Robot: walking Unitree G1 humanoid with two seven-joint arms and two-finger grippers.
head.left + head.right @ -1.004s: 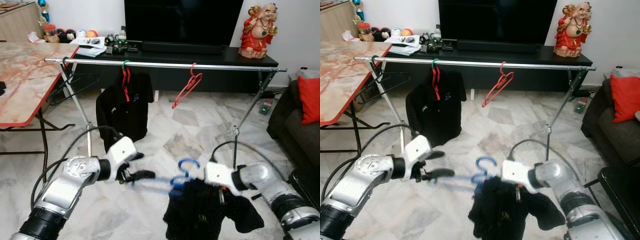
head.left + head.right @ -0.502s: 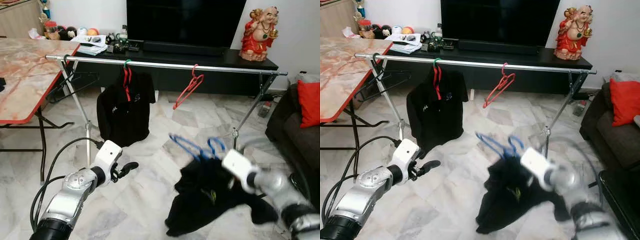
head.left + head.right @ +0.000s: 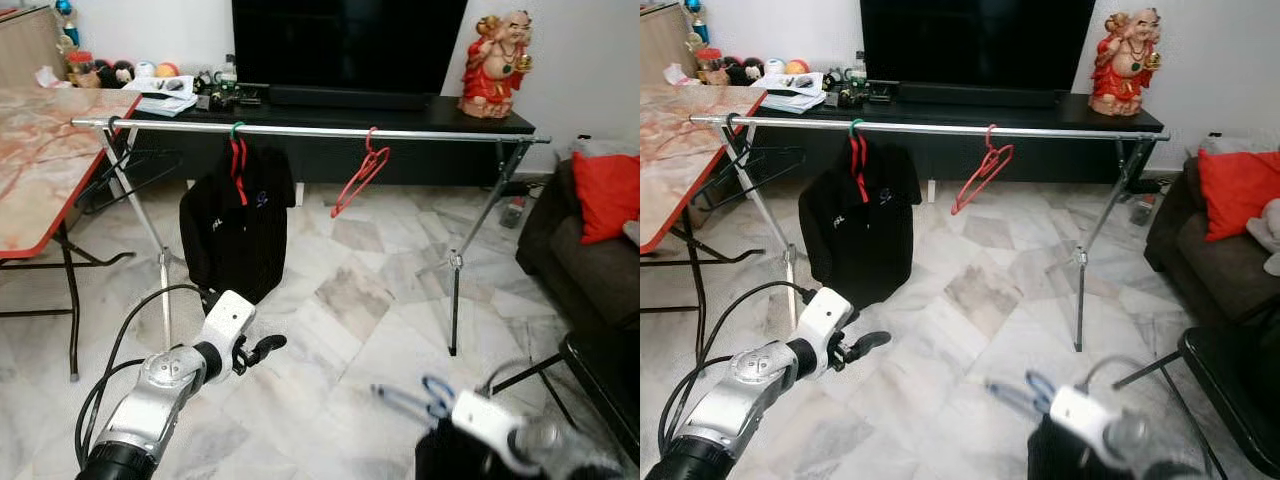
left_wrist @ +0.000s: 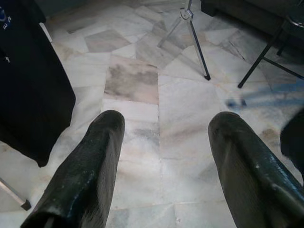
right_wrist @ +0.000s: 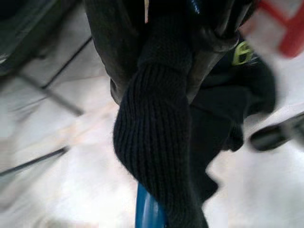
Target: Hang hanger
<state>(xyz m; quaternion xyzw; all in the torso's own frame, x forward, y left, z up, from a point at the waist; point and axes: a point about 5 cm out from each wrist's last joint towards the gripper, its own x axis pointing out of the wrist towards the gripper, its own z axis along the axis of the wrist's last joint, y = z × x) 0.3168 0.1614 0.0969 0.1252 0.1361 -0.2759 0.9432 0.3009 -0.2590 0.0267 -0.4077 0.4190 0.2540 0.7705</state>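
Low at our right, the blue hanger with its black garment rides in our right gripper, far below the rail.

Ahead of us the clothes rail (image 3: 320, 131) spans the room, already carrying a black shirt (image 3: 236, 235) on a green hanger and an empty red hanger (image 3: 357, 182). Our right gripper (image 3: 478, 420) is blurred at the bottom edge; the wrist view shows its fingers (image 5: 107, 38) clamped around the dark knit cloth (image 5: 156, 137) with the blue hanger (image 3: 415, 398) just under it. We judge the grip, mostly on fabric, may let the hanger twist or slip as it rises. Our left gripper (image 3: 262, 348) hangs empty, fingers (image 4: 83, 180) spread apart.
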